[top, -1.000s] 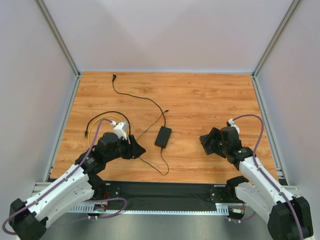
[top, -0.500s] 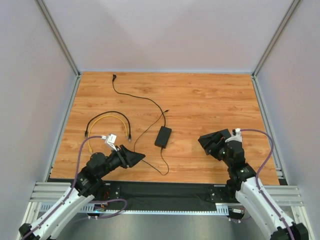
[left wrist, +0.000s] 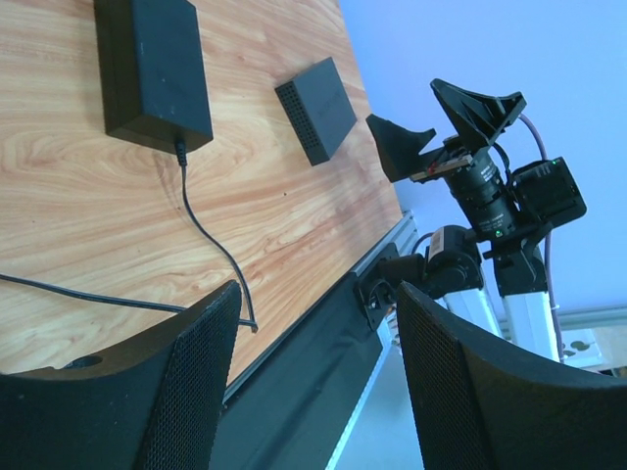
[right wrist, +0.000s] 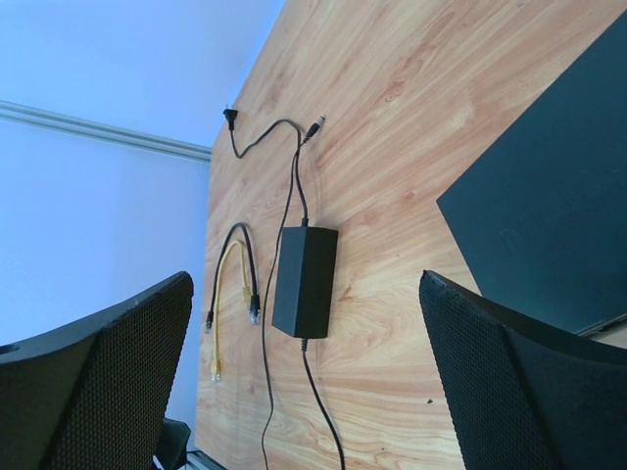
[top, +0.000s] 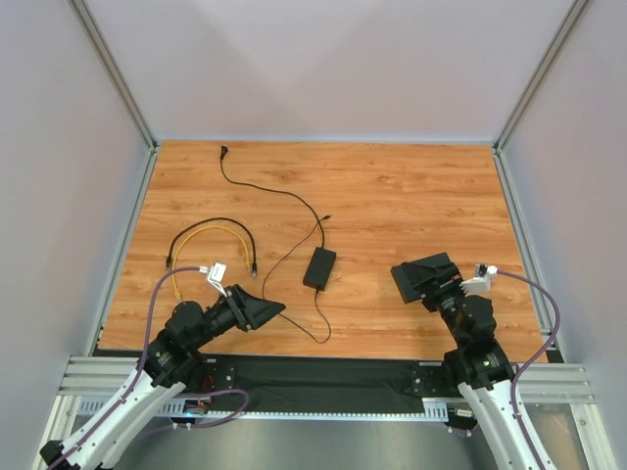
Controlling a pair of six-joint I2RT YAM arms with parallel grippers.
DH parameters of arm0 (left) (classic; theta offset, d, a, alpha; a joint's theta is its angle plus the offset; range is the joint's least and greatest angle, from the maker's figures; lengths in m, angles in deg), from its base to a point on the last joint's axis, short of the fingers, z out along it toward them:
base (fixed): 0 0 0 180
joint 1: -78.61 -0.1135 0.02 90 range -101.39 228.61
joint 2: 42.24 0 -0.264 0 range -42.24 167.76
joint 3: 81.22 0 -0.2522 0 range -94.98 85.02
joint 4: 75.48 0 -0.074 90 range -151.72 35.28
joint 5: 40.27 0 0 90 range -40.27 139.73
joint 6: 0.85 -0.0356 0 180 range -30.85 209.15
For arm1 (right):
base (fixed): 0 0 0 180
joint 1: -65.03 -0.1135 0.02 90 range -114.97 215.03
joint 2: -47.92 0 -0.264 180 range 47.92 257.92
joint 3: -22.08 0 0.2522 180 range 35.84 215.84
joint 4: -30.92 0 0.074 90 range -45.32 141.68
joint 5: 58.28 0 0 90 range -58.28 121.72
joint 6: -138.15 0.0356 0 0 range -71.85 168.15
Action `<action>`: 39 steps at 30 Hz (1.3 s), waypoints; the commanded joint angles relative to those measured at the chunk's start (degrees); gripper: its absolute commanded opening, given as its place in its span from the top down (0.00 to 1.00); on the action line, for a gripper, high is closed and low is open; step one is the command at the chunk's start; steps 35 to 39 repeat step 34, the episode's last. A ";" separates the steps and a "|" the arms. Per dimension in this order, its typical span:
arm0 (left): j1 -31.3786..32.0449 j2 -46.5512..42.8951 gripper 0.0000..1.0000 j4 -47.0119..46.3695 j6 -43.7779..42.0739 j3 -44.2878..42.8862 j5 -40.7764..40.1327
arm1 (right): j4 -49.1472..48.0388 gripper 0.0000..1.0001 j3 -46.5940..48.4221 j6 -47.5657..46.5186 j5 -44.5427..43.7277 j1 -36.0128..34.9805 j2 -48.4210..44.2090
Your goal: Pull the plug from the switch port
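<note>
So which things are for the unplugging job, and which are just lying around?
For the job: flat matte-black rectangular switch box; no plug shows in it.
Just lying about: small black adapter brick with thin leads; looped black cable; looped yellow cable.

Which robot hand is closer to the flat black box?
Right. The right gripper hangs open just on the near side of the flat black box. The left gripper is far off to its left, past the small power brick.
</note>
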 commanded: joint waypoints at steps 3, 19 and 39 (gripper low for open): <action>-0.05 -7.57 0.28 1.16 0.91 8.52 1.64 | 8.91 0.00 -8.49 0.19 -1.22 -0.45 -3.83; -0.14 -7.66 0.28 3.18 0.82 8.52 1.91 | 9.26 0.00 -8.67 -0.17 -0.69 -0.45 -4.70; -0.05 -7.57 0.28 4.15 0.56 8.43 1.82 | 9.00 0.00 -8.67 -0.43 -0.34 -0.37 -4.53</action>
